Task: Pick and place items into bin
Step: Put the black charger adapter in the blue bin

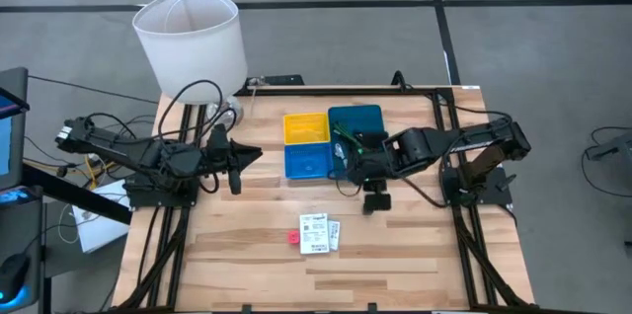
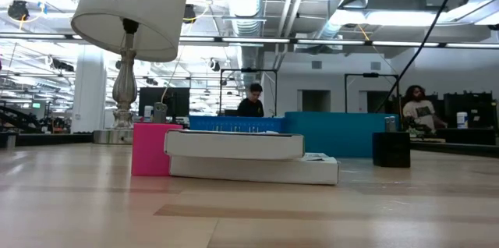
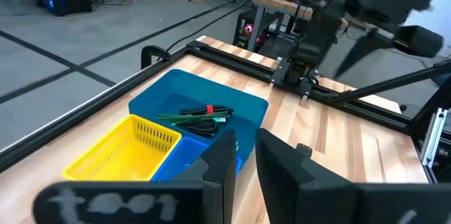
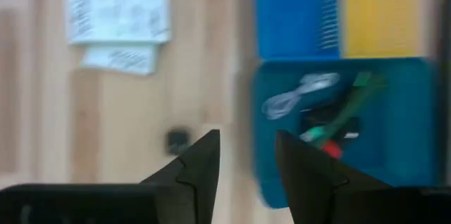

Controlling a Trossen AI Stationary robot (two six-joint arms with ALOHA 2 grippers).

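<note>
Three bins stand together at the table's far middle: yellow (image 1: pixel 306 127), blue (image 1: pixel 308 162) and a larger teal one (image 1: pixel 360 121). In the teal bin (image 4: pixel 394 111) lie a grey cable (image 4: pixel 296 94), a green piece (image 4: pixel 356 101) and a red bit (image 4: pixel 328 146). My right gripper (image 4: pixel 246 160) hangs open over that bin's near side, holding nothing. White cards (image 1: pixel 319 233) and a red-pink bit (image 1: pixel 293 238) lie flat near the table's middle front. A small black piece (image 1: pixel 377 200) stands on the wood. My left gripper (image 3: pixel 245 168) waits left of the bins, its fingers almost together and nothing between them.
A white lampshade (image 1: pixel 190 42) stands at the far left corner, beyond the left arm. A black frame rail (image 1: pixel 434 97) runs along the table's far and right edges. People sit in the room behind the table (image 2: pixel 253 100). Bare wood lies around the cards.
</note>
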